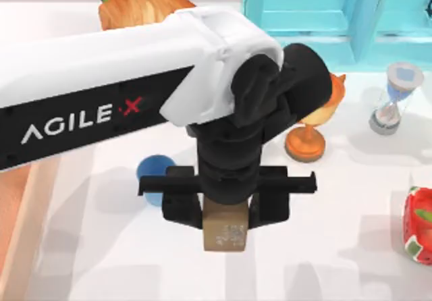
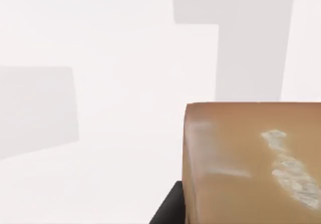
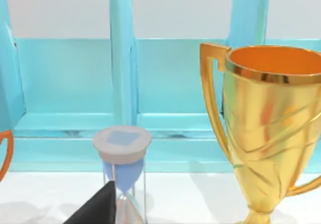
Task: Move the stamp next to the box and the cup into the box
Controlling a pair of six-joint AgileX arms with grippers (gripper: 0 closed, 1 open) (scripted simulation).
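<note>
My left gripper (image 1: 226, 214) is shut on the stamp (image 1: 225, 235), a small tan block with a faint white mark, near the middle front of the table. The left wrist view shows the stamp (image 2: 251, 163) close up over the white table, with one dark finger (image 2: 168, 211) beside it. The blue cup (image 1: 154, 173) stands just left of the gripper, partly hidden by it. A strip of the light wooden box (image 1: 15, 213) runs along the table's left edge. A dark finger (image 3: 98, 208) of my right gripper points toward an hourglass.
An orange trophy (image 1: 309, 135) stands right of my left arm, an hourglass (image 1: 395, 98) and a red strawberry-patterned object (image 1: 418, 225) farther right. A glossy wooden cube (image 1: 138, 5) and a turquoise shelf (image 1: 337, 11) sit at the back. A gold trophy (image 3: 271, 133) is near the right wrist.
</note>
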